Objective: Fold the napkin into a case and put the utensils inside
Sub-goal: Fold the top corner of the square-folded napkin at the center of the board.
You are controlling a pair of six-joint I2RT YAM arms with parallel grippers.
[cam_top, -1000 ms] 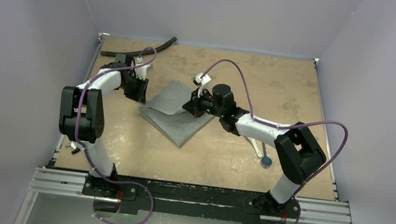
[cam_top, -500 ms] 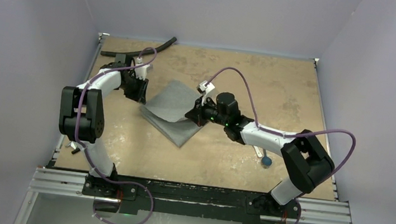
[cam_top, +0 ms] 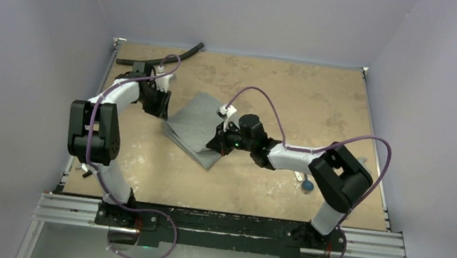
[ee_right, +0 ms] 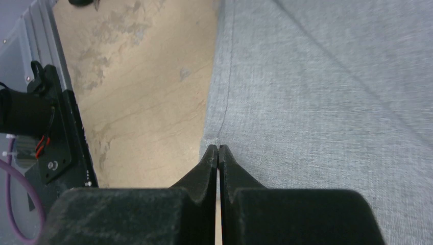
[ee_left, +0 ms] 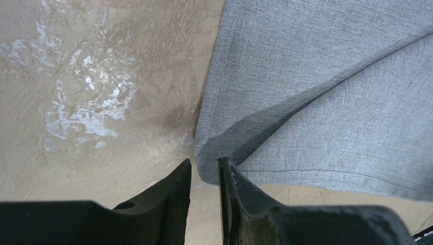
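Across the tan table (cam_top: 319,107) the napkin (cam_top: 191,121) is the largest thing and my marker for everything else: it lies partly folded, a doubled grey shape, not yet the flat oblong case. At the napkin's left corner my left gripper (ee_left: 204,167) has its fingers part open, with no cloth between them. A crease runs out from the tips, but I judge that corner loose, not pinched. At the napkin's near right edge my right gripper (ee_right: 218,150) is pressed tight together, pinching the hem right at the seam. The step in hand, as I read it, is laying this pinched edge over the layer beneath. To do it well I should carry the hem low and level over the napkin, so the thin fabric does not sag or drag the lower layer with it. The left corner must not slip. The moving edge should line up with the edge under it before I let go, and an open mouth should be left facing right. Well to the right of the napkin, on its near side, wait the utensils: the white spoon (cam_top: 298,175), mostly hidden by my right forearm, and just beside it the blue-ended stick (cam_top: 307,186).
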